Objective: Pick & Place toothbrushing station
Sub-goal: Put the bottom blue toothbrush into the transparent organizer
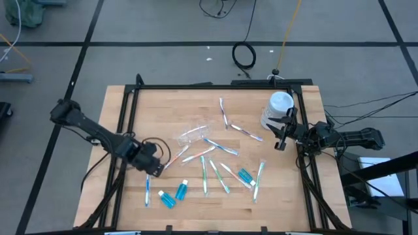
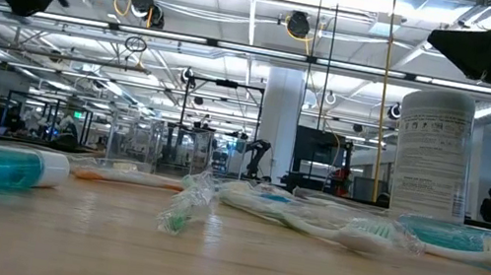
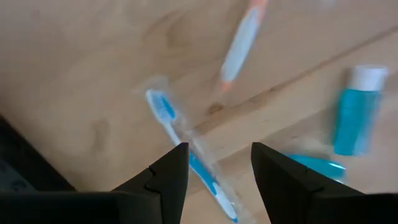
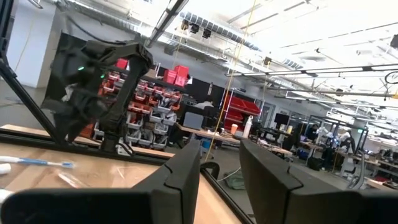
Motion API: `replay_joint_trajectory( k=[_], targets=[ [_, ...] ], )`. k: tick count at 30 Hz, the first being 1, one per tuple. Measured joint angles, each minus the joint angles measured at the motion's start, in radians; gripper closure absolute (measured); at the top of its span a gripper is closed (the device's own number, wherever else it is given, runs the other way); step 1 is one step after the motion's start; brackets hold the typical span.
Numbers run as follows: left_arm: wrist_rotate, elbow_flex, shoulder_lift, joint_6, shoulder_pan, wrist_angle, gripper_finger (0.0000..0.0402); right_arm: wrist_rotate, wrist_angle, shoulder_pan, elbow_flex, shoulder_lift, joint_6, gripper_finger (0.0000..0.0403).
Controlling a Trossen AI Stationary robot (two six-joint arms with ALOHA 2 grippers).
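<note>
The left gripper (image 1: 155, 171) hangs low over the near-left part of the table (image 1: 124, 202), and its two fingers (image 3: 168, 177) stand apart with nothing between them but air. Straight below the gap lies a blue toothbrush (image 3: 186, 158) in a clear wrapper, flat on the wood and not held; just beyond it is an orange-tipped toothbrush (image 3: 239, 43). Off to one side of that gripper sit two teal tubes (image 1: 175, 194) with white caps, side by side; a third tube (image 1: 245, 175) lies well apart, nearer the other arm. The clear holder stands upright near the table's middle, just past the left gripper, with nothing in it that I can make out. Around ten toothbrushes (image 1: 215, 163) are scattered between the two arms, a few too thin to count for certain. The right gripper (image 1: 283, 136) waits raised at the far-right edge, fingers (image 4: 180, 180) parted and empty, just beside a single tall white container (image 1: 277, 108).
</note>
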Motion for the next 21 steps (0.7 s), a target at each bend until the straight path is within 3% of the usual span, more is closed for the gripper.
replay_joint_trajectory(
  k=[10,15,21],
  targets=[
    [0.027,-0.001,0.217,-0.140,-0.115,0.021,0.0220,0.000,-0.011,0.000,0.000,0.000,0.002,0.0298],
    [0.035,-0.001,0.261,-0.142,-0.129,0.082,0.0220,-0.001,-0.029,0.000,0.000,0.000,0.002,0.0298],
    [0.035,-0.011,0.278,-0.165,-0.129,0.044,0.0220,-0.001,-0.046,0.000,0.000,0.000,0.003,0.0300]
  ],
)
